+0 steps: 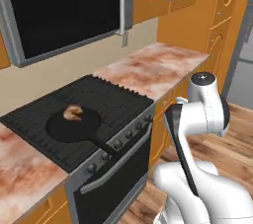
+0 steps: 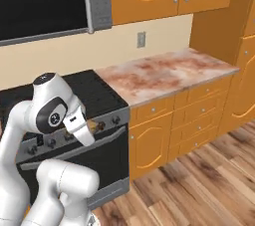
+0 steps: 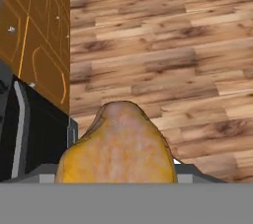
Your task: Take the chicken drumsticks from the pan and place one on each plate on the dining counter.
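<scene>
The round black pan [image 1: 69,128] rests on the stove top, its long handle pointing toward the front edge. One golden-brown chicken drumstick [image 1: 73,113] lies at the pan's far rim. My gripper [image 2: 92,127] hangs in front of the oven, above stove height, shut on the second drumstick [image 2: 95,126]. In the hand view that drumstick [image 3: 118,145] bulks large at the bottom and hides the fingertips, with floor beyond it. The plates and the dining counter are out of view.
The black ridged stove top [image 1: 116,100] sits above the oven door [image 2: 102,163]. A marbled worktop [image 2: 164,73] over orange drawer cabinets [image 2: 164,135] runs to the right. A microwave [image 1: 59,13] hangs above the stove. Wooden floor [image 3: 173,45] lies open behind.
</scene>
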